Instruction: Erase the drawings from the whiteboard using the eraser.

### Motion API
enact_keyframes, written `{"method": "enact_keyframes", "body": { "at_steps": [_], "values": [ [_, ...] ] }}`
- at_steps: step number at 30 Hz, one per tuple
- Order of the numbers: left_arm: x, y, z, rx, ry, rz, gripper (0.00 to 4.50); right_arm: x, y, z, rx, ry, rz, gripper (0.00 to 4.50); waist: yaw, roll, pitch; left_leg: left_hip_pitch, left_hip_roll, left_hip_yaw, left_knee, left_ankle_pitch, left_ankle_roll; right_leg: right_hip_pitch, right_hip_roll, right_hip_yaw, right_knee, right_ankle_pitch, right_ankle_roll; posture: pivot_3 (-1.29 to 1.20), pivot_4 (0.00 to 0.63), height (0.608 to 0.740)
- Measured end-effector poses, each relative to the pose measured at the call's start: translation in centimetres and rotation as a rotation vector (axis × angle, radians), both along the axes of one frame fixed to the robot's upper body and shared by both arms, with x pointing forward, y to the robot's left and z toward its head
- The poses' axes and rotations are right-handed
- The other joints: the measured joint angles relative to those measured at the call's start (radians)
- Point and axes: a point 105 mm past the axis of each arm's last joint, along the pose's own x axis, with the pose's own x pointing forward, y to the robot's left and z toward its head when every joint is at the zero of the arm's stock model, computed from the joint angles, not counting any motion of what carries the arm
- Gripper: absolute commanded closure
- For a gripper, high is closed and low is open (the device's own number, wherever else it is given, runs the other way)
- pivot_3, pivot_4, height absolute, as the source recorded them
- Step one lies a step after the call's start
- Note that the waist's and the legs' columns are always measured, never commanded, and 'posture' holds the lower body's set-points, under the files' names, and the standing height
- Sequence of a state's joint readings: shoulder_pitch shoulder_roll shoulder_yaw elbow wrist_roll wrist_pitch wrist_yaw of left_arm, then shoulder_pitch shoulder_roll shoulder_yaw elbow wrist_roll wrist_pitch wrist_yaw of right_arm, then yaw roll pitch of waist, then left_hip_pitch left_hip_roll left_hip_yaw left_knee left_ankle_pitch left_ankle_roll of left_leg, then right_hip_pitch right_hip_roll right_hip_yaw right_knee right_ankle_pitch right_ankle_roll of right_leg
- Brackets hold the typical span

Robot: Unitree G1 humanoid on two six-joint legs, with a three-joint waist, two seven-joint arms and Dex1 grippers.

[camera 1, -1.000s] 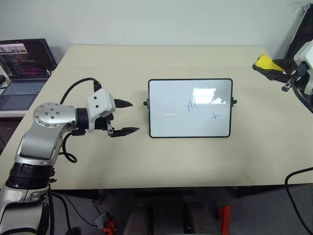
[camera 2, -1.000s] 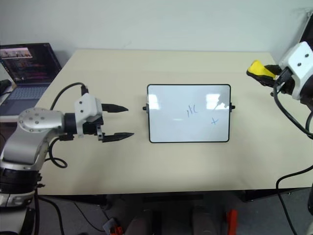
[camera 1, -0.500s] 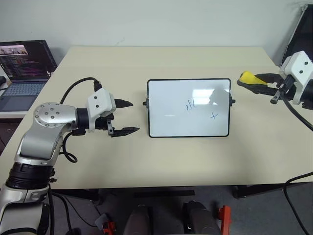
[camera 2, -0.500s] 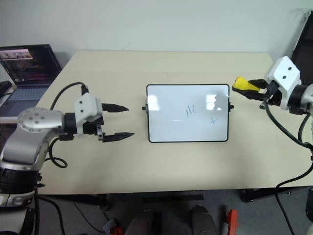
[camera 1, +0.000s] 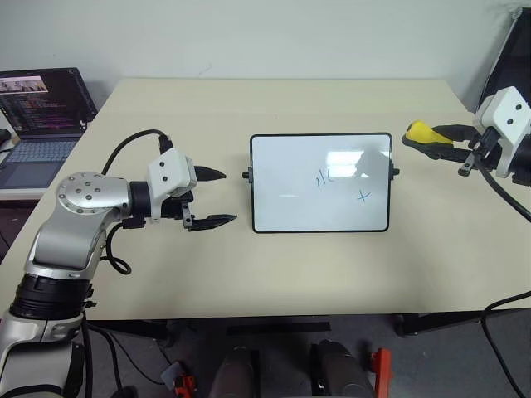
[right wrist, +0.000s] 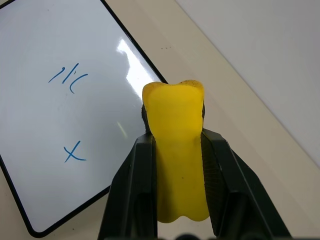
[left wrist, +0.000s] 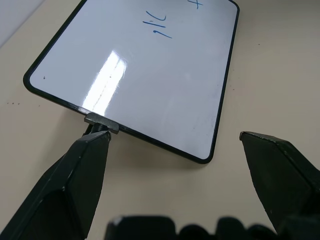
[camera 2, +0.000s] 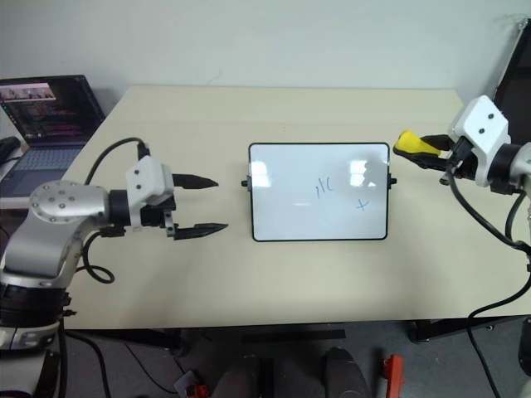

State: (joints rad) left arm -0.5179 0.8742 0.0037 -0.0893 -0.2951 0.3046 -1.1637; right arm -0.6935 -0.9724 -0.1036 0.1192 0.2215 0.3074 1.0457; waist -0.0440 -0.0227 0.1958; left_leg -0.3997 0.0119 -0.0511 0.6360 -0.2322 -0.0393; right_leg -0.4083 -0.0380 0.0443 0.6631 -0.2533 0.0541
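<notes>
The whiteboard (camera 1: pixel 299 207) lies flat at the middle of the table. Blue drawings mark its right half: a few short strokes (camera 1: pixel 323 177) and a small cross (camera 1: pixel 363 196); the right wrist view shows the same strokes (right wrist: pixel 69 77) and cross (right wrist: pixel 74 152). My right gripper (camera 1: pixel 427 138) hovers just past the board's right edge, shut on the yellow eraser (camera 1: pixel 418 133), whose block (right wrist: pixel 176 145) is pinched between the fingers. To the left of the board my left gripper (camera 1: pixel 217 198) stands open, its fingers apart and empty, pointing at the board's left edge (left wrist: pixel 115 127).
A laptop (camera 1: pixel 41 116) with a lit screen sits off the table's left back corner. Black cables trail from both arms. Bare table surface lies in front of and behind the board.
My right gripper came down and in toward the board's right edge with the eraser during the first half second, then held still. The left arm has not moved.
</notes>
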Motion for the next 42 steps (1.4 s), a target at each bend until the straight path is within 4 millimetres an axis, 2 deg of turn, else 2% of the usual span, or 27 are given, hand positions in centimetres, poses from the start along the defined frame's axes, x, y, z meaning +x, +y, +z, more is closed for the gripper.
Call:
{"method": "enact_keyframes", "body": {
  "at_steps": [1, 3, 6, 8, 10, 15, 21, 26, 30, 33, 37, 42],
  "values": [
    [0.0, 0.0, 0.0, 0.001, 0.000, 0.000, 0.00, 0.1, 0.6, -0.1, 0.020, -0.003, 0.012, 3.65, -0.002, 0.000, 0.000, 0.000, 0.000, 0.000, 0.000, 0.000, 0.000, 0.000, 0.000, 0.000, 0.000, 0.000, 0.000, 0.00, 0.150, 0.740],
    [0.0, 0.0, -0.1, 0.000, -0.001, -0.002, 0.00, 0.6, 3.2, -1.0, 0.072, -0.011, 0.064, 3.65, -0.011, -0.001, 0.000, 0.001, 0.001, 0.000, 0.001, 0.000, 0.000, 0.000, 0.001, 0.000, 0.001, 0.000, 0.000, 0.00, 0.150, 0.740],
    [0.0, -0.5, -0.5, -0.009, 0.010, -0.017, 0.00, 1.1, 6.6, -4.5, 0.071, 0.049, 0.117, 3.65, -0.012, -0.001, 0.000, 0.000, 0.000, -0.001, 0.003, 0.000, 0.000, 0.000, 0.001, 0.000, 0.002, 0.000, 0.000, 0.00, 0.150, 0.740],
    [0.0, -0.7, -0.6, -0.013, 0.016, -0.019, 0.00, 1.7, 7.2, -6.9, 0.054, 0.089, 0.091, 3.65, -0.009, -0.001, 0.000, -0.002, 0.000, -0.001, 0.005, 0.000, 0.000, 0.000, 0.001, -0.001, 0.002, 0.000, 0.000, 0.00, 0.150, 0.740],
    [0.0, -0.6, -0.6, -0.013, 0.017, -0.018, 0.00, 2.5, 7.0, -7.8, 0.059, 0.090, 0.050, 3.65, -0.003, 0.000, 0.000, -0.002, -0.001, -0.001, 0.006, 0.000, 0.000, 0.000, 0.000, 0.000, 0.002, 0.000, 0.000, 0.00, 0.150, 0.740],
    [0.0, -0.6, -0.7, -0.011, 0.020, -0.018, 0.00, 4.5, 6.5, -7.7, 0.056, 0.040, -0.019, 3.65, -0.003, 0.000, 0.000, -0.001, 0.000, -0.001, 0.007, 0.000, 0.000, 0.001, 0.000, -0.001, 0.002, 0.001, 0.001, 0.00, 0.150, 0.740],
    [0.0, -0.7, -0.6, -0.012, 0.023, -0.016, 0.00, 5.0, 8.5, -7.5, 0.083, 0.022, 0.022, 3.65, -0.008, 0.000, 0.000, -0.002, 0.000, -0.001, 0.007, 0.000, 0.000, 0.000, 0.001, 0.000, 0.002, 0.001, 0.001, 0.00, 0.150, 0.740],
    [-0.2, -1.1, -0.3, -0.009, 0.008, -0.027, 0.00, 5.7, 10.1, -6.4, 0.087, -0.023, 0.035, 3.65, -0.009, 0.000, 0.000, -0.001, 0.000, -0.001, 0.007, 0.000, 0.000, 0.001, 0.001, 0.000, 0.002, 0.001, 0.001, 0.00, 0.150, 0.740],
    [-0.2, -1.2, -0.2, -0.009, 0.003, -0.023, 0.00, 6.8, 10.4, -6.7, 0.079, -0.050, -0.009, 3.65, -0.010, 0.000, 0.000, -0.001, 0.000, -0.001, 0.007, 0.000, 0.000, 0.001, 0.001, 0.000, 0.002, 0.001, 0.001, 0.00, 0.150, 0.740],
    [-0.3, -1.3, -0.2, -0.007, 0.002, -0.026, 0.00, 6.9, 11.0, -6.9, 0.044, -0.075, 0.005, 3.65, -0.013, -0.001, 0.000, 0.000, 0.000, -0.001, 0.007, 0.000, 0.000, 0.001, 0.001, 0.000, 0.003, 0.001, 0.001, 0.00, 0.150, 0.740],
    [-0.4, -1.5, -0.1, -0.005, -0.003, -0.032, 0.00, 6.1, 12.4, -8.9, 0.025, -0.045, 0.063, 3.65, -0.016, -0.001, -0.002, 0.002, 0.001, -0.002, 0.007, 0.000, 0.000, 0.003, 0.002, 0.000, 0.004, 0.001, 0.000, 0.00, 0.150, 0.740],
    [-0.4, -1.5, -0.1, -0.004, -0.002, -0.031, 0.00, 4.0, 14.1, -12.0, -0.030, 0.053, 0.182, 3.65, -0.016, -0.003, -0.003, 0.003, 0.001, -0.002, 0.009, 0.000, 0.000, 0.004, 0.002, 0.000, 0.005, 0.001, 0.000, 0.00, 0.150, 0.740]
  ]
}}
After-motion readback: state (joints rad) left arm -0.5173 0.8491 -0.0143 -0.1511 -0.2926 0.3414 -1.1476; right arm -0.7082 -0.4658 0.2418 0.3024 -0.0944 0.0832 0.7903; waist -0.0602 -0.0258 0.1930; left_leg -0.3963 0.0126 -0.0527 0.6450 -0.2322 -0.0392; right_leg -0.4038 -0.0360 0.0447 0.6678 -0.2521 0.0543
